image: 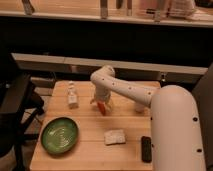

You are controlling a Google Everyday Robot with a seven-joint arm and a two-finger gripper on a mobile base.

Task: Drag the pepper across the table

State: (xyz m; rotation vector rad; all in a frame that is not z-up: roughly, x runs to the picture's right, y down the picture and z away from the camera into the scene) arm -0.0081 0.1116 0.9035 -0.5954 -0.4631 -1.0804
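The pepper point(102, 107) is a small red-orange item lying on the light-wood table point(90, 137), near the middle of its far half. My gripper point(101, 101) hangs from the white arm and stands right over the pepper, touching or nearly touching it. The arm reaches in from the right and hides part of the table's right side.
A green plate point(59, 134) lies at the front left. A small white bottle point(73, 96) stands at the back left. A pale sponge-like block point(115, 136) and a black oblong object point(146, 148) lie at the front right. A dark chair point(15, 107) stands left of the table.
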